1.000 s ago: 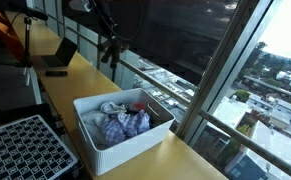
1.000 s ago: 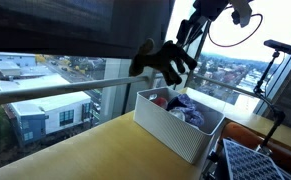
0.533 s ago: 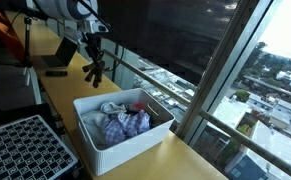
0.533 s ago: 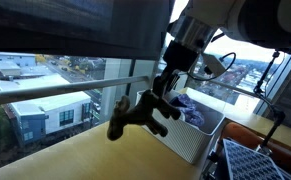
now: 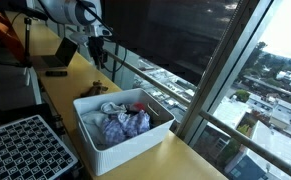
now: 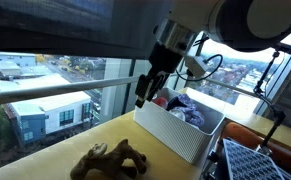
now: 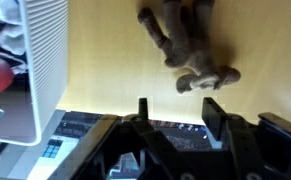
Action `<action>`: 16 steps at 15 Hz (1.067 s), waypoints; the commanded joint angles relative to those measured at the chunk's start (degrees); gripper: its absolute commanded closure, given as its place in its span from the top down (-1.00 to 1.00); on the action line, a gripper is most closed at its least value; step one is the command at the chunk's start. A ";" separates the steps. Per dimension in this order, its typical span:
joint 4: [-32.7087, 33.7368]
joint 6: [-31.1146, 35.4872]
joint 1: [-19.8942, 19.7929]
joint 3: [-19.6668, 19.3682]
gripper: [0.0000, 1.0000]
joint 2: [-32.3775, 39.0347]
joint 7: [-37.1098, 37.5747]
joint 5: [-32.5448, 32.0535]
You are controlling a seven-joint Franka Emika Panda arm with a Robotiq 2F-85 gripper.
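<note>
Gripper (image 7: 177,115) jaws stand apart with nothing between them; in the wrist view I see bare pale wooden tabletop (image 7: 95,60) in the gap. The brown plush toy animal (image 7: 185,45) lies flat on that tabletop beyond the fingertips and clear of them, limbs splayed. In an exterior view the gripper (image 6: 145,92) hangs in the air, with the toy (image 6: 110,160) on the wood below it and towards the camera, near the long side wall of the white ribbed plastic bin (image 6: 175,135). That view shows the height between fingers and toy, which the wrist view does not. In an exterior view the toy (image 5: 95,92) is only a small brown patch by the bin's far corner, but here I see the bunched cloth items (image 5: 120,122) inside the bin, and a flat black-and-white patterned board (image 5: 25,150) beside it.
</note>
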 commanded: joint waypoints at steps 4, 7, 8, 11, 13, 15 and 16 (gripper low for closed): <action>-7.39 -1.40 -6.02 -7.65 1.00 -9.73 -1.15 -6.41; -10.50 0.83 -10.06 -10.82 1.00 -8.97 -0.13 -12.86; -11.28 2.06 -11.20 -11.95 1.00 -7.69 0.87 -15.55; -13.38 7.00 -13.85 -15.47 1.00 -2.21 3.13 -21.61; -13.26 9.44 -14.24 -17.85 1.00 2.46 4.83 -24.18; -12.59 10.76 -14.33 -19.04 1.00 6.90 4.55 -22.17; -12.33 11.27 -14.49 -18.92 1.00 8.65 3.43 -19.78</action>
